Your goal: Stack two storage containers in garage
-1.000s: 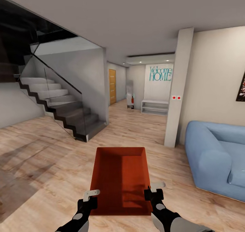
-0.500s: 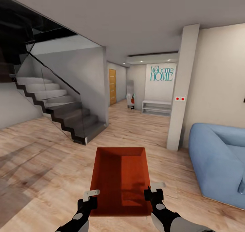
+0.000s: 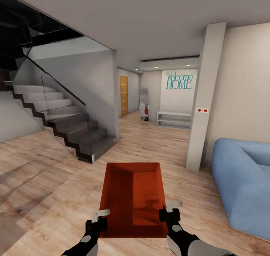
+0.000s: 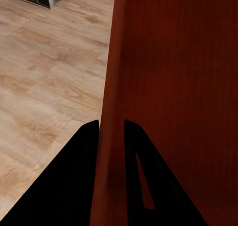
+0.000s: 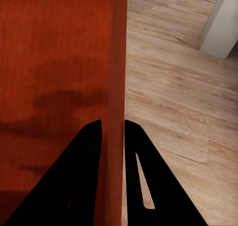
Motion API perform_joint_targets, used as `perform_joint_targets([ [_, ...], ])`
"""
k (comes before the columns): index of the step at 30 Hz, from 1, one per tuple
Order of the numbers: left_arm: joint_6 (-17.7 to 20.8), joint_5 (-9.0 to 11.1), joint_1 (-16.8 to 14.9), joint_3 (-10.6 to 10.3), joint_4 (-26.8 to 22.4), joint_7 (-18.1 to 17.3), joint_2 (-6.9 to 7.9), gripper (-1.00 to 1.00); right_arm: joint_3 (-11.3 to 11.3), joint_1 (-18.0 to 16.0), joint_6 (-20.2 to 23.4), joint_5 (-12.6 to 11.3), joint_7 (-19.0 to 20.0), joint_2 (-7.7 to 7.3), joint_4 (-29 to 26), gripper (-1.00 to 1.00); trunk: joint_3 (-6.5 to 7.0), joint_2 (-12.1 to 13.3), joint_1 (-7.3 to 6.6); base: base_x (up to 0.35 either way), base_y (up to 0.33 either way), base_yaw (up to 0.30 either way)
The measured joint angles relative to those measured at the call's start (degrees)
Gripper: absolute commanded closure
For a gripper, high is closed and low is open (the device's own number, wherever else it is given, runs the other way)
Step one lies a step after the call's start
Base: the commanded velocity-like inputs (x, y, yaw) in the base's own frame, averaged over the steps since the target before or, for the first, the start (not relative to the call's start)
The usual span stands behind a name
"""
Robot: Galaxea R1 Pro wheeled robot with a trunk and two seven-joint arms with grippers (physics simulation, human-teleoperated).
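Note:
One red-orange open-topped storage container (image 3: pixel 133 198) hangs in front of me over the light wood plank floor of the living room. My left gripper (image 3: pixel 99 219) is shut on its left wall and my right gripper (image 3: pixel 165 213) is shut on its right wall. In the left wrist view the thin red wall of the storage container (image 4: pixel 112 112) runs between the black fingers (image 4: pixel 84 156) of my left gripper (image 4: pixel 111 124). In the right wrist view the wall of the storage container (image 5: pixel 116 77) sits clamped between the black fingers (image 5: pixel 144 156) of my right gripper (image 5: pixel 113 122). The bin is empty inside.
A dark staircase (image 3: pixel 71 130) with a glass balustrade rises at the left. A white pillar (image 3: pixel 204 98) and a blue sofa (image 3: pixel 243 181) stand at the right. Straight ahead a hallway runs to a wooden door (image 3: pixel 123 96), a low white shelf (image 3: pixel 174 119) and a "Welcome HOME" wall.
The whole view has shifted: pillar and sofa slid right and grew, the stairs slid left, so I am rolling forward. The container stays held the same way in both grippers.

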Motion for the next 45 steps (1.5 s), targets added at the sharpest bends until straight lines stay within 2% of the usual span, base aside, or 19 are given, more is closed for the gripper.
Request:
perform_joint_targets([
  [19,0.02,0.16,0.01,-0.23,-0.18,0.17,0.0,1.0,-0.24,-0.03,-0.02,0.26,0.01,-0.02,-0.06,1.0,0.0,0.0,0.0,0.321,0.0,-0.001],
  [33,0.03,0.18,0.01,-0.22,-0.18,0.06,0.06,1.0,-0.3,-0.02,-0.01,0.39,-0.05,0.01,-0.09,1.0,0.0,0.0,0.0,0.321,0.0,-0.237],
  [45,0.01,0.22,0.02,-0.22,-0.19,0.02,0.08,1.0,-0.21,-0.02,-0.01,0.29,-0.13,0.06,-0.08,1.0,0.0,0.0,0.0,0.321,0.0,-0.016],
])
